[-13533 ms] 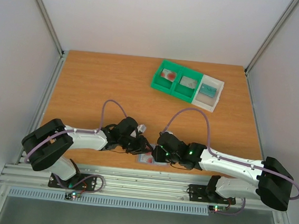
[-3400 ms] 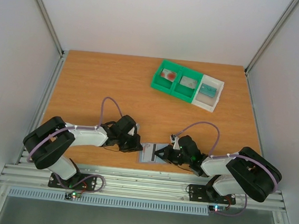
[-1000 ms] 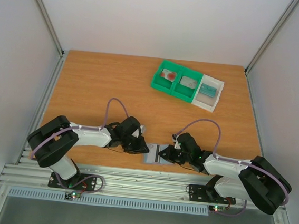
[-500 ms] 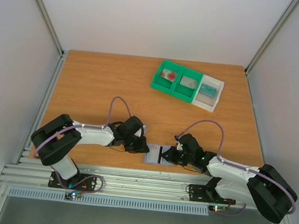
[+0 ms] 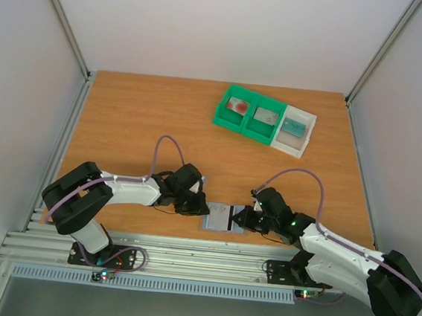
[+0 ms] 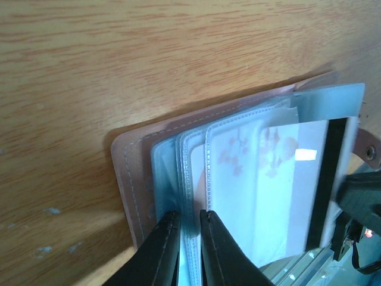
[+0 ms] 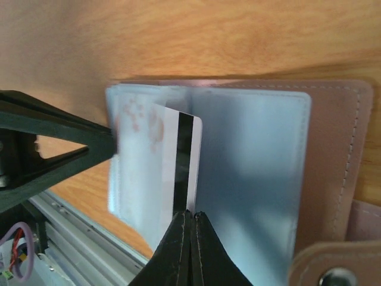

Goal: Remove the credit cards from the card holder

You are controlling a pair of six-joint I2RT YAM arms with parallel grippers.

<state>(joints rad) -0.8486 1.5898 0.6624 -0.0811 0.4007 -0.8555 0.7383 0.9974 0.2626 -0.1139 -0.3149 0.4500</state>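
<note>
The card holder lies open at the table's near edge between both grippers; its cover is pinkish-tan and holds bluish clear sleeves. My left gripper is slightly open at the left edges of the sleeves. One of the credit cards, white with red blotches and a black stripe, sticks partly out of a sleeve. My right gripper is shut on that card's near edge. In the top view the left gripper and right gripper face each other across the holder.
A green and white compartment tray stands at the back right with a card in each of its three compartments. The metal rail runs just in front of the holder. Both arms lie low along the near edge.
My right gripper has drawn slightly to the right with the card in it, and the right arm has stretched out lower. The left gripper has partly closed at the sleeves.
</note>
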